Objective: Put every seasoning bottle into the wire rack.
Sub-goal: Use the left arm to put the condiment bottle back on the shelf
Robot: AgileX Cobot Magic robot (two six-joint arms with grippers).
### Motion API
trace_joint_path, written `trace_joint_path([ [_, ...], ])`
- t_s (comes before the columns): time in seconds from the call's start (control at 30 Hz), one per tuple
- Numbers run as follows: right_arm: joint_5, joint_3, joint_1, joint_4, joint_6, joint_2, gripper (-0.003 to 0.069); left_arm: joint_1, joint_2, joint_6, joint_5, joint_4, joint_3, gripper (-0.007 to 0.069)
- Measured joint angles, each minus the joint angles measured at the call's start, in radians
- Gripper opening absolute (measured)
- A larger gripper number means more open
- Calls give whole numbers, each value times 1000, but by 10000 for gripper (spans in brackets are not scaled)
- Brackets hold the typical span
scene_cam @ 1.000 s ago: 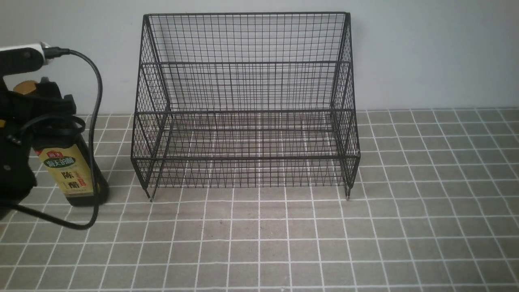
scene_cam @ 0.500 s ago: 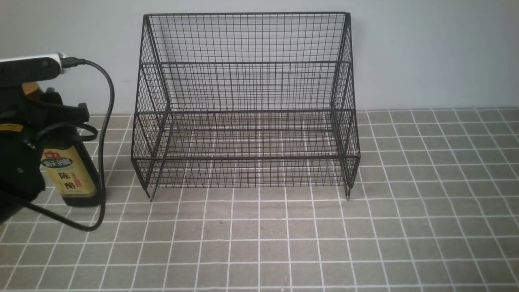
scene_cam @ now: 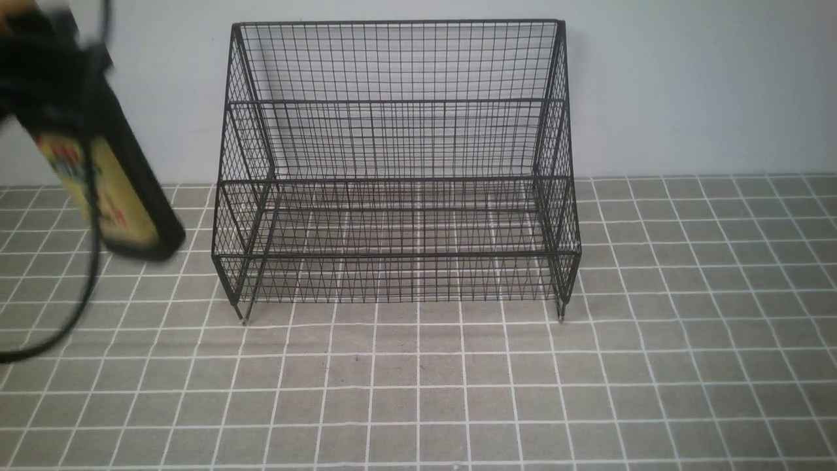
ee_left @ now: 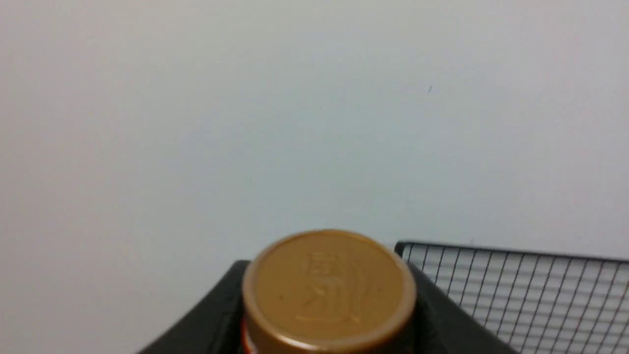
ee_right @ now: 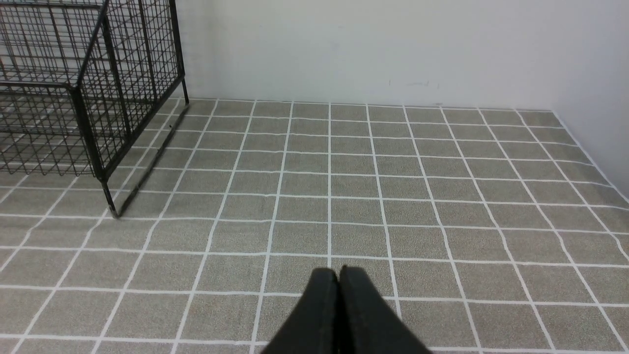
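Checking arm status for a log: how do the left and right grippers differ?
The left gripper is shut on the seasoning bottle, holding it tilted above the tiles beside the wire rack; the right gripper is shut on nothing. The left shows in the front view; the right does not. Both are black.

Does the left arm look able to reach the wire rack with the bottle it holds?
Probably yes. The left hand grips the seasoning bottle, lifted off the tiles and tilted, just left of the wire rack; no object stands between them.
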State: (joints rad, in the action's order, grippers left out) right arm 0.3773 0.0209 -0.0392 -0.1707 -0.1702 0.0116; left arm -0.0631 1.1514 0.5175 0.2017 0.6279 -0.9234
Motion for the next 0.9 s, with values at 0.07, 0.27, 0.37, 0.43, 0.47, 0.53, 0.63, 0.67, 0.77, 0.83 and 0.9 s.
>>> trace_joint_path([
  [0.07, 0, 0, 0, 0, 0, 0, -15, 0, -9, -12, -22, 24, -25, 310],
  [0.27, 0, 0, 0, 0, 0, 0, -15, -70, -6, -40, -74, 152, -58, 310],
  [0.37, 0, 0, 0, 0, 0, 0, -15, -126, 19, -38, -58, 171, -63, 310],
  [0.43, 0, 0, 0, 0, 0, 0, -15, -154, 40, -37, -35, 174, -67, 310],
  [0.47, 0, 0, 0, 0, 0, 0, -15, -186, 69, -36, 2, 177, -68, 310],
  [0.53, 0, 0, 0, 0, 0, 0, -15, -209, 102, -33, 38, 181, -68, 310],
  [0.63, 0, 0, 0, 0, -1, 0, -15, -233, 159, -28, 105, 189, -68, 310],
  [0.67, 0, 0, 0, 0, -1, 0, -15, -236, 174, -28, 123, 192, -68, 310],
  [0.77, 0, 0, 0, 0, -1, 0, -15, -238, 219, -24, 162, 199, -68, 310],
  [0.83, 0, 0, 0, 0, -1, 0, -15, -238, 244, -12, 173, 203, -68, 310],
  [0.9, 0, 0, 0, 0, -1, 0, -15, -238, 260, 5, 174, 204, -68, 310],
])
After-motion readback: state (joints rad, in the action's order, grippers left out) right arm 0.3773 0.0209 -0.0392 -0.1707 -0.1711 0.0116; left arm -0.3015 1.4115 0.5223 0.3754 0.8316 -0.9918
